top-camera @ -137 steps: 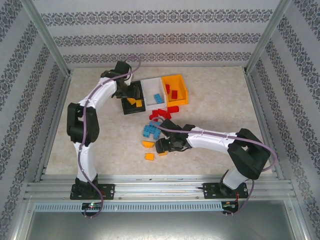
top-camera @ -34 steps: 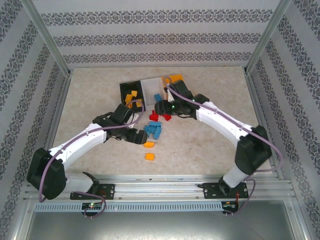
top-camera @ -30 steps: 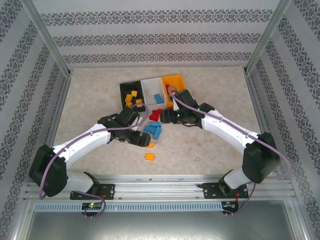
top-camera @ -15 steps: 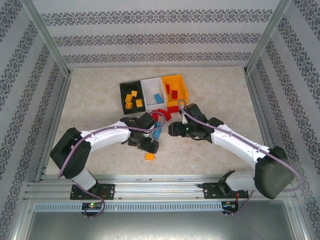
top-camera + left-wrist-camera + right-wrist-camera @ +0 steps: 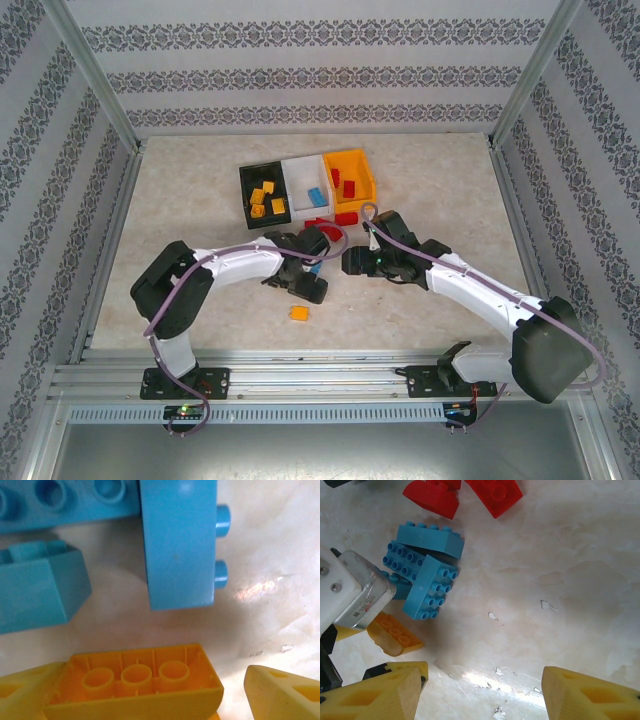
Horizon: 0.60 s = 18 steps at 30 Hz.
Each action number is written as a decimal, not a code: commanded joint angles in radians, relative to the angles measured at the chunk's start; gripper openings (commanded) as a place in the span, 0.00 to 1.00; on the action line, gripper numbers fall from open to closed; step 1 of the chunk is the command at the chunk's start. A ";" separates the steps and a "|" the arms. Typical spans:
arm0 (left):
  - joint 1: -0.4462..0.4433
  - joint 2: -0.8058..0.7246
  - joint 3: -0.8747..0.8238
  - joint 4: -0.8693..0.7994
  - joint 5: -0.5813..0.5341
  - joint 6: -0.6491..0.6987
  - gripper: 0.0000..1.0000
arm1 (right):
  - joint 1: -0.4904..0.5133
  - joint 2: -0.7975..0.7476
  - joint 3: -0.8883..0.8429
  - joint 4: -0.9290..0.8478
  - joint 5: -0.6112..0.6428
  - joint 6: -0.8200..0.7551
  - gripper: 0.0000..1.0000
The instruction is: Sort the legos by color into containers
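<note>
**Straddling an orange brick, pinch not yet made**

Left gripper (image 5: 150,677) was seen spread, its fingers (image 5: 282,692) set either side of an upturned orange brick (image 5: 135,692). One finger looked to be touching it and the other was apart. Just beyond, blue bricks (image 5: 177,545) were crowded close to that brick. Right gripper (image 5: 485,685) was likewise spread with nothing held, hung over bare table (image 5: 560,555) just beside the same blue pile.

Step judged: pick of an orange piece for the black bin (image 5: 245,185), where orange ones were seen lying. The next move was judged to call for the jaws to be shut square on the brick's short ends. A lift clear of the blue neighbours would then be needed so none got dragged.

Counts: three bins were lined up at the far side, the black one, a white bin (image 5: 300,175) and an orange bin (image 5: 365,170). About four orange pieces were counted in the black, one blue in the white, two red in the orange. On the table were three or four blue, roughly three red bricks (image 5: 346,218) and two orange. One of those was a lone orange brick (image 5: 298,313) set apart, nearer the arm bases.
</note>
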 commanded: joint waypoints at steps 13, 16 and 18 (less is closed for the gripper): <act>-0.009 -0.035 0.011 -0.039 -0.048 0.017 0.69 | -0.013 -0.009 -0.009 0.029 0.003 0.025 0.65; -0.008 -0.074 0.013 -0.059 -0.054 0.017 0.69 | -0.012 -0.009 -0.012 0.032 0.002 0.030 0.65; -0.003 -0.105 0.018 -0.081 -0.065 0.021 0.69 | -0.011 -0.009 -0.014 0.034 0.000 0.031 0.65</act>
